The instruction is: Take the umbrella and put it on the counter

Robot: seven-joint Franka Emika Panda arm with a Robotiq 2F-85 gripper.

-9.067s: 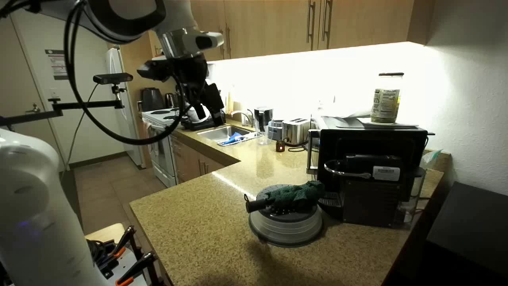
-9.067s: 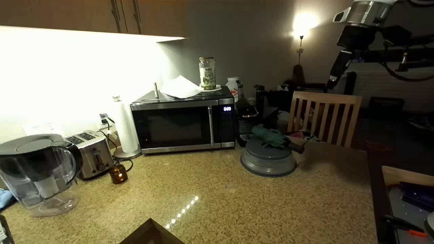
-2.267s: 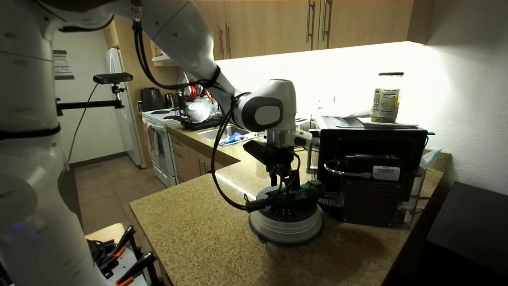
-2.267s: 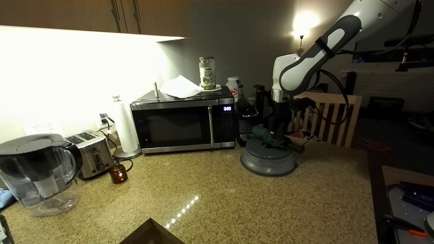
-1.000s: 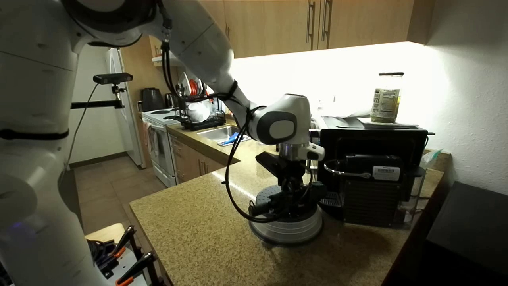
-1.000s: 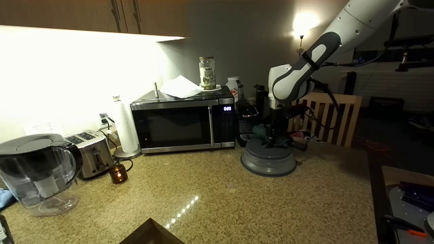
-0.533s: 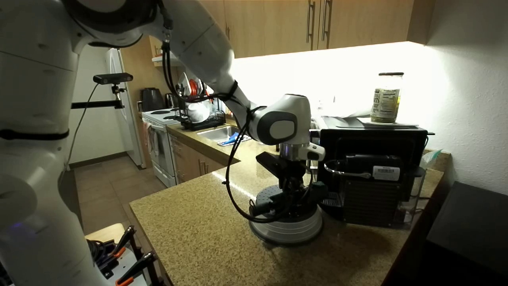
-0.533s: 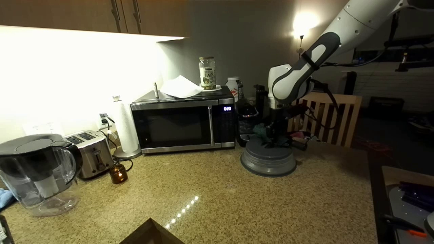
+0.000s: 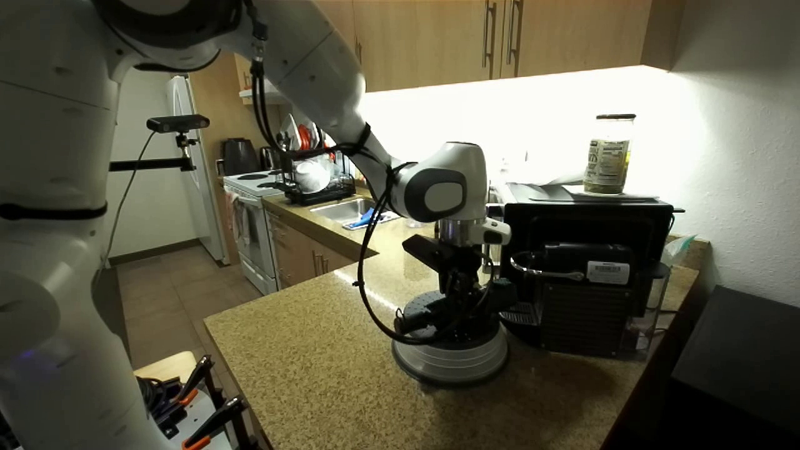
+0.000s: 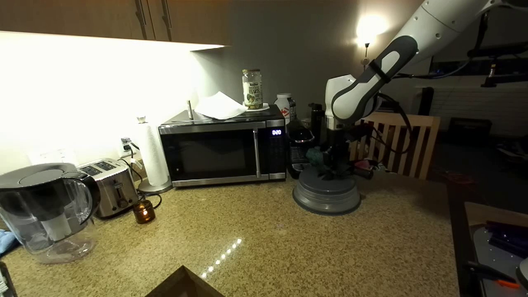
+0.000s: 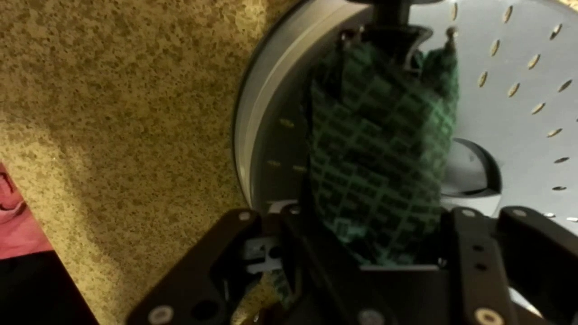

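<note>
Spanning the foreground, counter [image 10: 272,243]: tan-brown, speckled, straight-edged.
Arm [image 9: 319,81]: bent down over the counter; its black cable [image 9: 360,281] hangs in a loop by the wrist.
Microwave [image 10: 214,154]: black, steel trim, back of the counter, paper sheet [image 10: 220,106] on top.
Coffee machine [image 9: 587,319]: black, next to the microwave and just beside the round dish [image 10: 326,202]; tightest neighbour on that side.
Water pitcher [image 10: 45,194]: near the toaster [image 10: 117,192], well apart from the dish.
Round dish: grey, holes in its top, flat on the counter; cable crosses in front of it in an exterior view.
Umbrella [image 11: 384,149]: dark green bundle, over the dish top, so the dish stands between it and the counter; can't tell if umbrella and dish touch.
Gripper [image 11: 377,225]: clamped on the umbrella, a finger on each side of the fabric; hides the umbrella's middle in both exterior views.
Jar [image 10: 252,90]: up on the microwave, beside the paper sheet.
Amber glass [image 10: 144,211]: just in front of the toaster.
</note>
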